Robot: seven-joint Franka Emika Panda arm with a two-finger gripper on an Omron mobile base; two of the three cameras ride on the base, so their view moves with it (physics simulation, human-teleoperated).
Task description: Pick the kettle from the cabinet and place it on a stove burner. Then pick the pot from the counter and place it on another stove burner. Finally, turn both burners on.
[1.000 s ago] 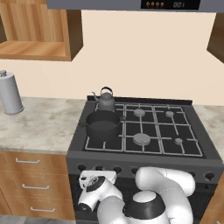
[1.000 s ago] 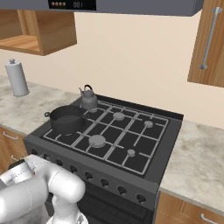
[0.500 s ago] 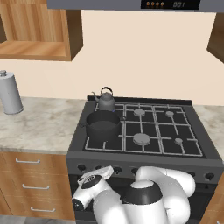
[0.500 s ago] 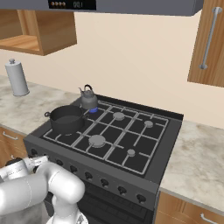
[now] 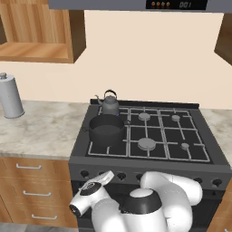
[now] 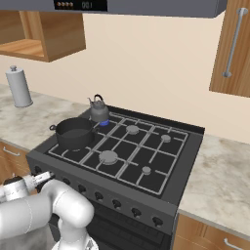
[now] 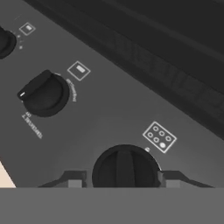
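Note:
The grey kettle (image 5: 110,104) (image 6: 99,110) stands on the stove's rear left burner, with a small blue flame (image 6: 104,123) beneath it. In front of it, the black pot (image 5: 107,128) (image 6: 73,133) rests on the front left burner. My gripper (image 5: 107,176) (image 6: 47,176) (image 7: 124,181) is low at the stove's front panel, at its left end. In the hand view its fingertips (image 7: 74,182) flank a round black knob (image 7: 125,168) with slight gaps, so the jaws are open around it.
A second knob (image 7: 43,94) and a third (image 7: 6,41) sit further along the panel. A grey canister (image 5: 10,97) (image 6: 18,87) stands on the counter (image 5: 41,131) left of the stove. The open wooden cabinet (image 5: 36,31) hangs above; another cabinet's door (image 6: 234,49) hangs at the right.
The arm's elbow has shifted slightly left in front of the oven. The hand stays at the left knobs, and its jaws have spread a little.

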